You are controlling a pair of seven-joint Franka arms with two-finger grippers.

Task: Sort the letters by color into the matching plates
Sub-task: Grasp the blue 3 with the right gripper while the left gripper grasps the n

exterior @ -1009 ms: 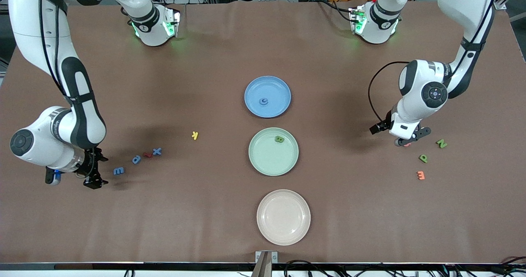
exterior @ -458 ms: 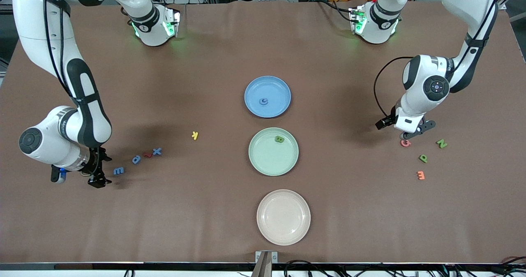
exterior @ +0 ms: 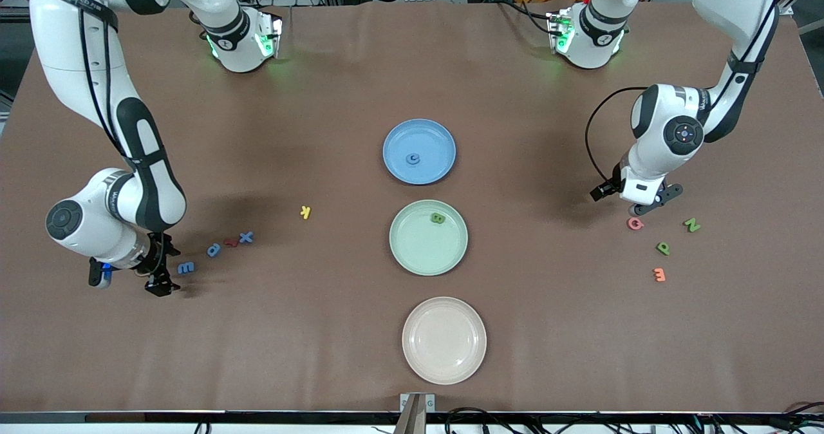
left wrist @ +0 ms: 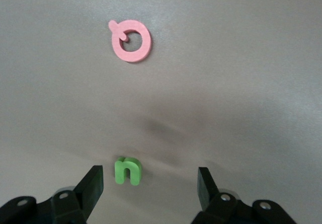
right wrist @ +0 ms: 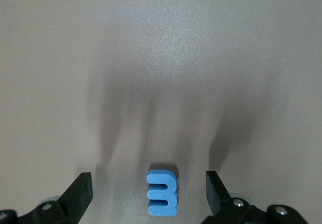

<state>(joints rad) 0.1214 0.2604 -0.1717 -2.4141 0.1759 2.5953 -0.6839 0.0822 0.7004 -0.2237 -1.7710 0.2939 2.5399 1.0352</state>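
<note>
We count one blue letter (exterior: 413,158) in the blue plate (exterior: 432,138) and one green letter (exterior: 438,217) in the green plate (exterior: 418,248). Three blue and two green lie on the surface (other colours ignored). The right tool (exterior: 159,283) is wide over the blue m (exterior: 186,267). The left tool (left wrist: 151,181) is wide astride the green n (left wrist: 128,171).

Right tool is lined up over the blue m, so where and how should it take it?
Probably straight down from above, pinching the blue m across its two long outer edges. It lies flat on the table between the right tool's open fingers, clear of neighbours.
</note>
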